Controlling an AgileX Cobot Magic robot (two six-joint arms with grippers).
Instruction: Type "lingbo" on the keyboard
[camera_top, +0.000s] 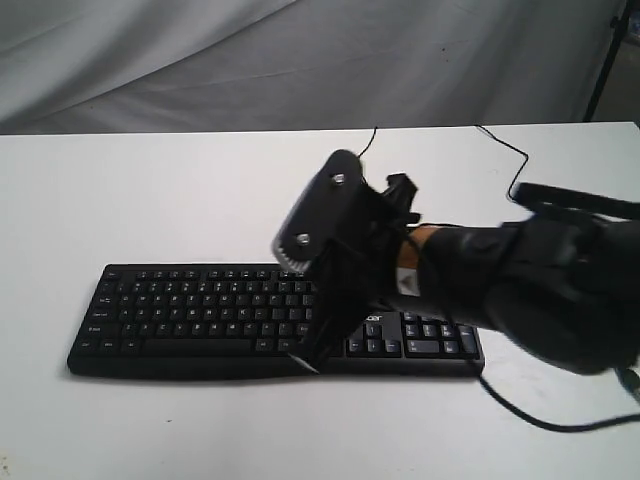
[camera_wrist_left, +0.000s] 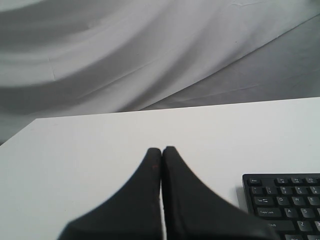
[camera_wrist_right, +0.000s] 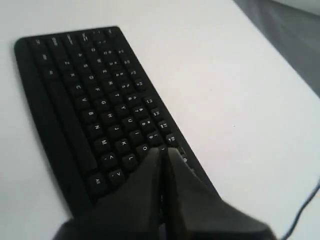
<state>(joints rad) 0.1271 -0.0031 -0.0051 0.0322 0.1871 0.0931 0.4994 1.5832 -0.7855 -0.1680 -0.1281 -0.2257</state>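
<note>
Two grippers, both w/ fingers pressed flat together, nothing held in either.

Right gripper (camera_top: 306, 362): angled down over the black Acer keyboard (camera_top: 190, 315). Tips sit above the right part of the letter block. Numpad is off to one side of the fingers (camera_wrist_right: 145, 175), the long run of letter keys to the other. Key under the tips is hidden by the fingers, and the tips are well clear above it.

Keyboard lies flat on the white table (camera_top: 120, 190), long edges approx parallel to the table's near edge. Open tabletop on every side of it, w/ the widest strip past its far edge. A thin black cable (camera_top: 372, 145) crosses that strip beyond the fingers, toward the table's back edge.

Left gripper (camera_wrist_left: 161, 149): over plain tabletop. The keyboard's Caps Lock-end corner is beside its fingers, apart from them. Ahead of the tips, open table up to the far edge, then grey draped cloth (camera_wrist_left: 125, 60).
</note>
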